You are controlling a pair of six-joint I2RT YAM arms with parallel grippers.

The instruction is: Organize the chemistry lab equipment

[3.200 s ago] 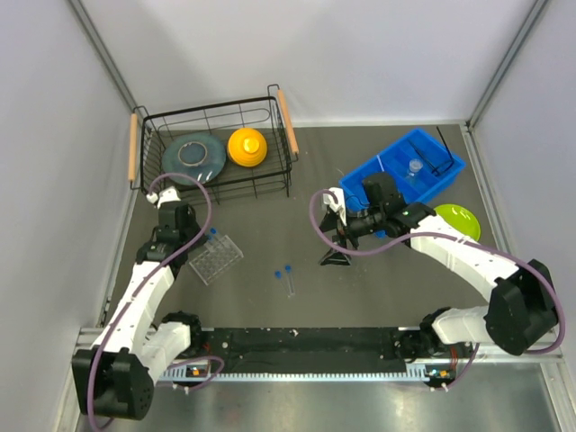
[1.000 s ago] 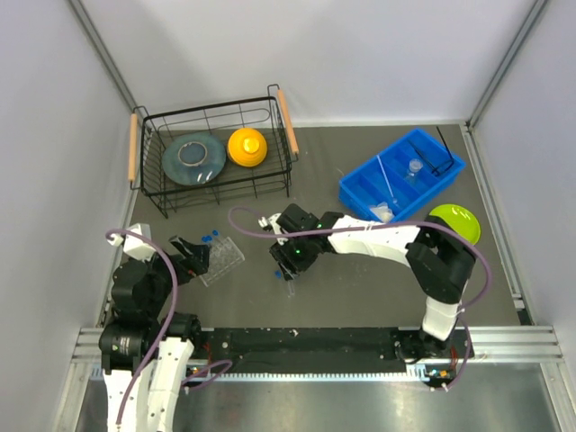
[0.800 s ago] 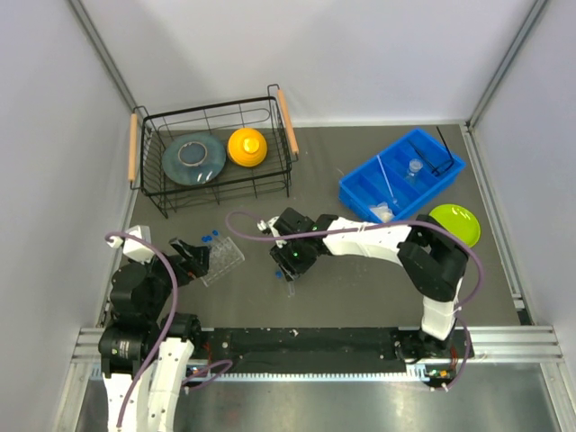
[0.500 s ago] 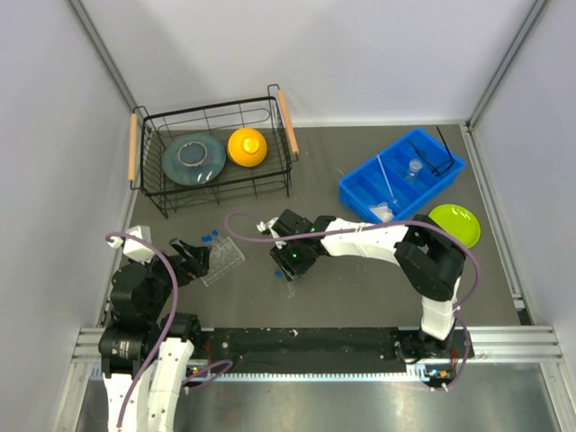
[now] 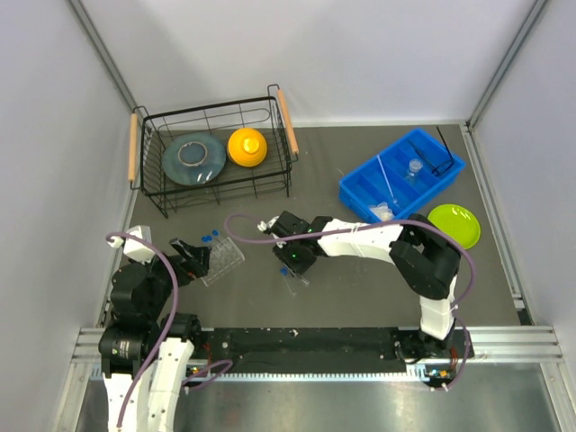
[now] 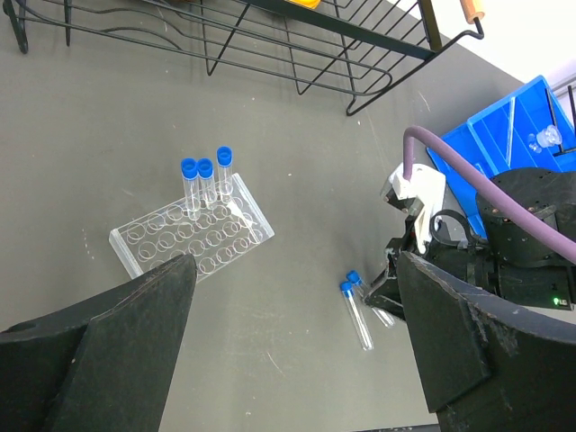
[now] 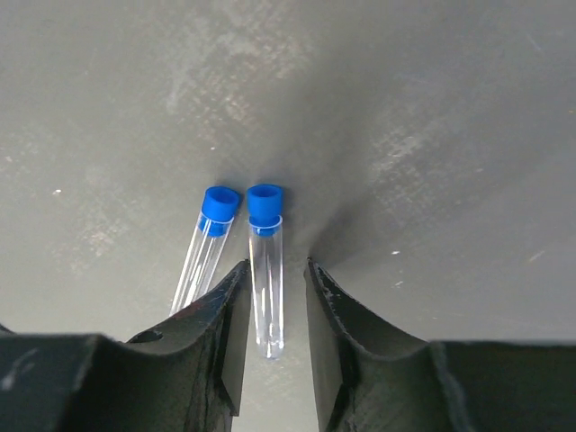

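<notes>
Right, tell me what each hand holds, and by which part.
Nothing is held. The right hand straddles the lower body of a clear blue-capped test tube lying on the table, without gripping it. The left hand is open, empty.

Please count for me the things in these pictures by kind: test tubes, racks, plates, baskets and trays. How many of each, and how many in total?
Test tubes: 5, 3 standing and 2 lying
Grid rack: 1
Plates: 2, grey plate and lime-green plate
Wire basket: 1
Blue tray: 1
Total: 10
</notes>
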